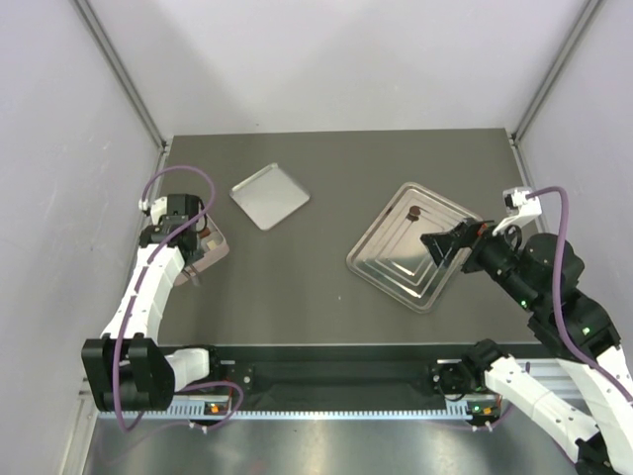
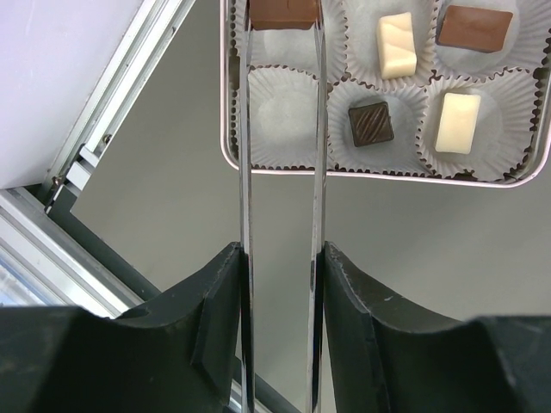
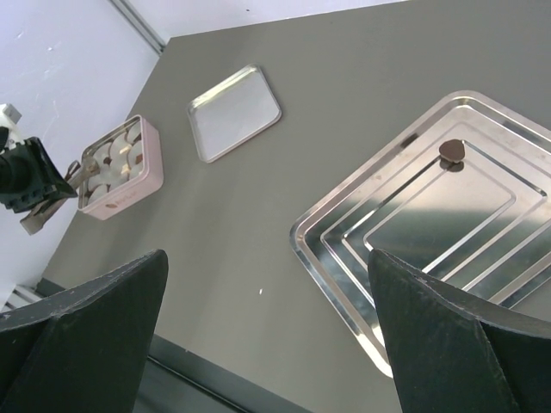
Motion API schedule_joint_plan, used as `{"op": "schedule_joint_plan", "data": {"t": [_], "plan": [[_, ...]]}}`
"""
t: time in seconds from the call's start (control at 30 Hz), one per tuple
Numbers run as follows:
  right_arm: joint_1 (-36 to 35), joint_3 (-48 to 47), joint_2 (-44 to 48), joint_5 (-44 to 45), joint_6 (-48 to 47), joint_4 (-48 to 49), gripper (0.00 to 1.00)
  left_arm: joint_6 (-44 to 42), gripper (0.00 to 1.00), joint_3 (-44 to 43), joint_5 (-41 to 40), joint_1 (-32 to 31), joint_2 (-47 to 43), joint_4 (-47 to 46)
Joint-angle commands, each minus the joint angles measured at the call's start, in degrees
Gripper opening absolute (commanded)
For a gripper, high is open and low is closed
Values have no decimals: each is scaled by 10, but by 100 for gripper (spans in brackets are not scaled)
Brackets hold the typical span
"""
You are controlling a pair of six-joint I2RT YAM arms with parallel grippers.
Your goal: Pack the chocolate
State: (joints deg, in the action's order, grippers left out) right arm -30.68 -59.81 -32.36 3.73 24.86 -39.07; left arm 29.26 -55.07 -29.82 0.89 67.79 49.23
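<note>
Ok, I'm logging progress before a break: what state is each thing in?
Box: open, lid off.
Lid: flat on the table, apart.
One paper cup: empty.
Tray: holds one dark piece.
Left claw: holding metal tongs.
Right claw: open, empty.

A dark grey desk [image 1: 326,297] sat enclosed by pale lavender walls [image 1: 336,59], with aluminium corner posts [image 1: 124,74] rising at ten and two o'clock, everything under soft, even light.
</note>
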Motion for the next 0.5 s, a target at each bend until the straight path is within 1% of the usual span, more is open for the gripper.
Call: {"op": "schedule_joint_plan", "data": {"t": [0.0, 0.47], "plan": [[-9, -20, 8, 6, 7, 6, 100, -5, 44, -11, -18, 3, -6, -13], [-10, -19, 16, 11, 9, 5, 100, -8, 47, -17, -13, 3, -6, -10]]}}
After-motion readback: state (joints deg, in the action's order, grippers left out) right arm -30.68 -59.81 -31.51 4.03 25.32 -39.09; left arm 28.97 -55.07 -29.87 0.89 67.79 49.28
